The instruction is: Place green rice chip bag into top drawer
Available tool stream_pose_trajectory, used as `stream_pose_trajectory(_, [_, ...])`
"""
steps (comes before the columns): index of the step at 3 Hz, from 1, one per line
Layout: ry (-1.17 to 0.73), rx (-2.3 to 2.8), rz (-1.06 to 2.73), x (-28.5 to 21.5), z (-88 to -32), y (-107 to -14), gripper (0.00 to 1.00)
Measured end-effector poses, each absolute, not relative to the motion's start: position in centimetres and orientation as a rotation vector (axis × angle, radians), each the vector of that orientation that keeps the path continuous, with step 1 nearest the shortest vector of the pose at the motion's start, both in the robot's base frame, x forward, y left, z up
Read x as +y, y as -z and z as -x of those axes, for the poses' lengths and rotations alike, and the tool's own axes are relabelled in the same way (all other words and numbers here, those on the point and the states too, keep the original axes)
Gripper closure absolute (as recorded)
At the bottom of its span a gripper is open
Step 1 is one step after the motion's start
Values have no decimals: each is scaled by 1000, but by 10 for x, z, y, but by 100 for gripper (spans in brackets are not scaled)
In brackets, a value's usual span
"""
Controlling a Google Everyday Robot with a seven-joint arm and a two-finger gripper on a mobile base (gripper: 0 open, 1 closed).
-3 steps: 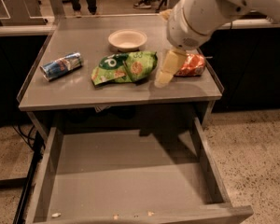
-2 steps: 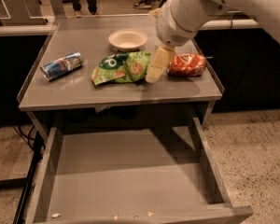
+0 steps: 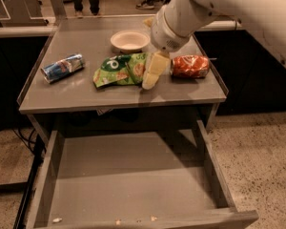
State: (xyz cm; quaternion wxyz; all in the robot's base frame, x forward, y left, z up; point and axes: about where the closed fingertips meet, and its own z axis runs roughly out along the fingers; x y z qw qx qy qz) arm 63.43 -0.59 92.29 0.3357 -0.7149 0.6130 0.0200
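The green rice chip bag (image 3: 120, 69) lies crumpled on the grey table (image 3: 86, 97), near its middle. My gripper (image 3: 151, 74) hangs from the white arm at the upper right and reaches down toward the bag's right end, its cream fingers well above the table. The bag's right edge is partly hidden behind the fingers. The top drawer (image 3: 128, 180) stands pulled out below the table's front edge, wide and shallow, with only a few crumbs at its front.
A blue can (image 3: 63, 67) lies on its side at the table's left. An orange crushed can (image 3: 189, 66) lies just right of my gripper. A white bowl (image 3: 129, 40) stands behind the bag. People's legs and chairs are beyond the table.
My gripper and arm have moved left, from between the bag and the orange can to the bag's right end. The bag and cans have not moved.
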Motion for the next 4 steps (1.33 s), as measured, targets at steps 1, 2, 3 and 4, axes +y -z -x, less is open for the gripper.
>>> stream_pose_trajectory(1, [-147, 1616, 1955, 11, -599, -866, 0])
stream_pose_trajectory(2, [-144, 1619, 1958, 12, -609, -866, 0])
stream_pose_trajectory(3, [-116, 1621, 1957, 10, -638, -874, 0])
stream_pose_trajectory(4, [-109, 1640, 1949, 7, -672, -872, 0])
